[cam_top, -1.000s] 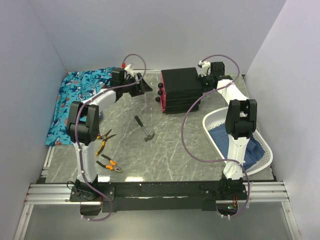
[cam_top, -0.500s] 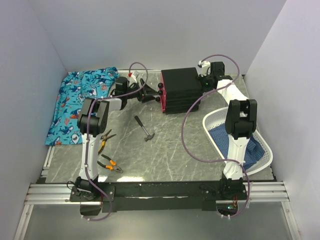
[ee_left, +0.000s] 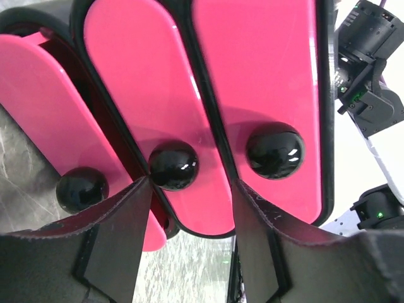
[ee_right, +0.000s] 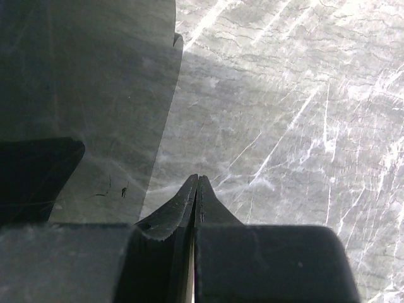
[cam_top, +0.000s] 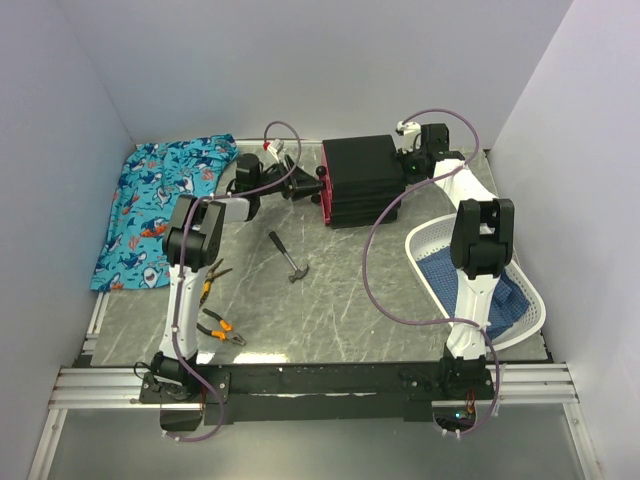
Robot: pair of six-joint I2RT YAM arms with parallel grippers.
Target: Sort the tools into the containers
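The black cabinet (cam_top: 362, 178) stands at the back middle, its three magenta-pink drawers facing left. My left gripper (cam_top: 308, 183) is open right at the drawer fronts. In the left wrist view (ee_left: 192, 189) its fingers (ee_left: 120, 240) are spread on either side of the middle drawer's knob. The left fingertip touches the middle knob (ee_left: 173, 165), and the other two knobs (ee_left: 81, 188) (ee_left: 274, 150) lie outside the jaws. The leftmost drawer (ee_left: 44, 120) looks slightly ajar. A hammer (cam_top: 288, 257) and two orange-handled pliers (cam_top: 208, 280) (cam_top: 220, 328) lie on the table. No screwdriver shows. My right gripper (cam_top: 408, 160) is shut and empty (ee_right: 197, 183) behind the cabinet.
A shark-patterned blue cloth (cam_top: 160, 205) lies at the back left. A white basket (cam_top: 430, 235) holding a blue cloth sits at the right, under my right arm. Grey walls close in on three sides.
My left gripper has swung right from beside the cloth to the cabinet's drawer fronts. The right arm and the tools have not moved.
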